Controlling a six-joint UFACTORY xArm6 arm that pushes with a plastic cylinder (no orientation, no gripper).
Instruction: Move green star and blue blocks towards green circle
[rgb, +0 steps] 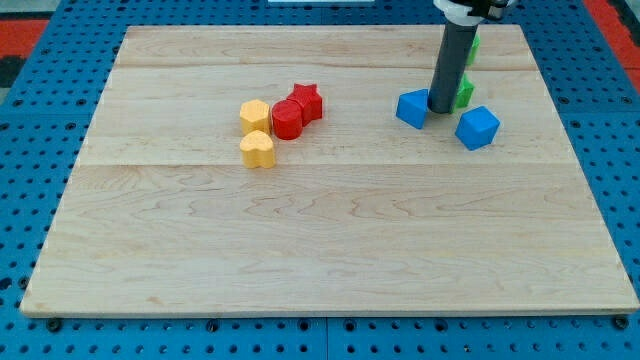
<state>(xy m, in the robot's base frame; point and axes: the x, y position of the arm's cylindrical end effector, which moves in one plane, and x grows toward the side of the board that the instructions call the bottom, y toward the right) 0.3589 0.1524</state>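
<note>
My tip (441, 108) stands at the view's upper right, touching the right side of a blue block (411, 108). A second blue block, a cube (477, 127), lies just to the tip's lower right. A green block (464, 91) sits right behind the rod and is mostly hidden by it; I cannot make out its shape. Another green block (473, 46) peeks out from behind the rod further toward the view's top, also mostly hidden.
Near the centre-left lie a red star (306, 101), a red cylinder-like block (287, 120), a yellow hexagon (254, 116) and a yellow heart-shaped block (258, 150), clustered together. The wooden board (320, 250) ends close behind the green blocks.
</note>
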